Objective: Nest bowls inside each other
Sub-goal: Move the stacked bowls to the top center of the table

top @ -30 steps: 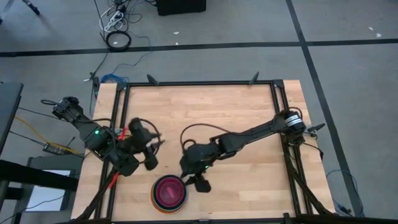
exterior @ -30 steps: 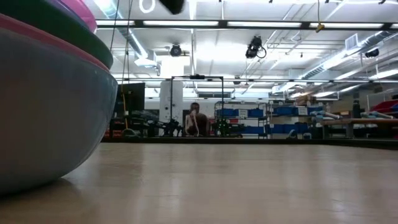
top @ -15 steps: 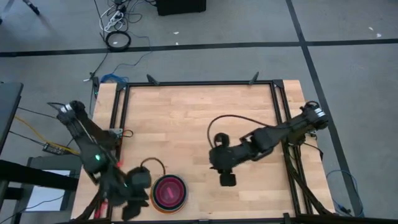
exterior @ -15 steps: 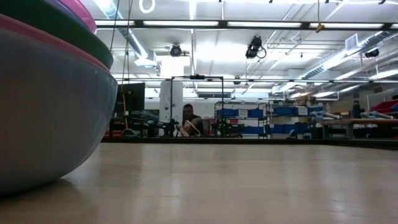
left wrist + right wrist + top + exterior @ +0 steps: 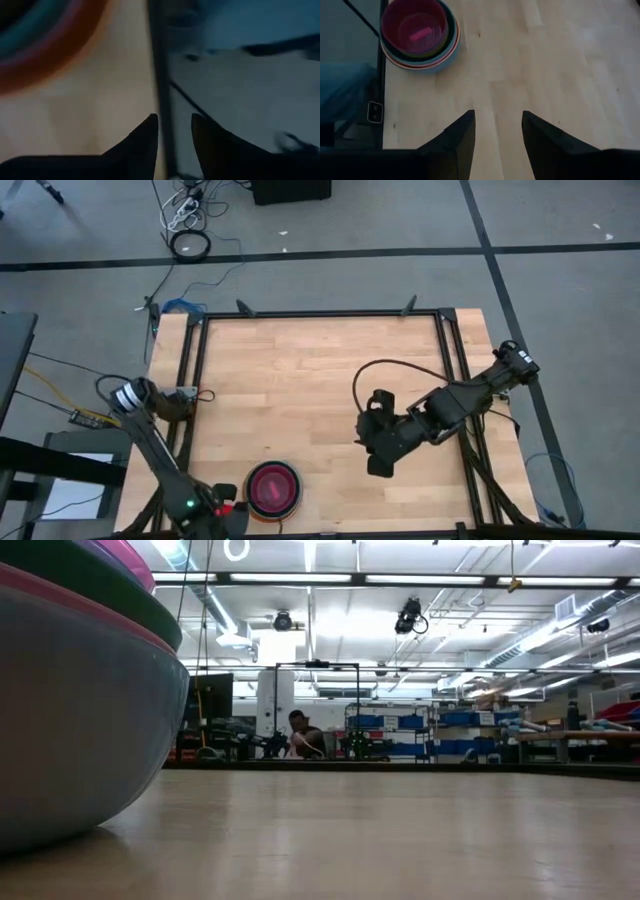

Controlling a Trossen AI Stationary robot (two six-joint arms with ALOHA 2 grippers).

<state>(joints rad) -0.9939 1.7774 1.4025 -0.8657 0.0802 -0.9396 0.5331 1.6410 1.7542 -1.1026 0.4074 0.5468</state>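
The bowls [image 5: 272, 490] stand nested in one stack near the table's near edge, left of centre. A magenta-red bowl lies innermost, and pink, green, orange and light blue rims show around it [image 5: 419, 34]. In the low view the stack's outer wall [image 5: 80, 690] fills the left side. My left gripper [image 5: 228, 520] hangs open at the near-left corner, just left of the stack. It points down over the table's edge rail [image 5: 160, 75] and is empty. My right gripper [image 5: 380, 465] is open and empty, well to the right of the stack, above bare wood.
A black metal frame [image 5: 440, 360] runs round the wooden tabletop [image 5: 300, 370]. Cables lie on the floor beyond the far edge. In the low view, a person [image 5: 300, 730] is far off in the room behind the table.
My left gripper has swung from the table's left side toward the near edge and down, tipping to point downward beside the stack. My right gripper has drawn away from the stack toward the table's right edge and has risen. The bowls have stayed where they were.
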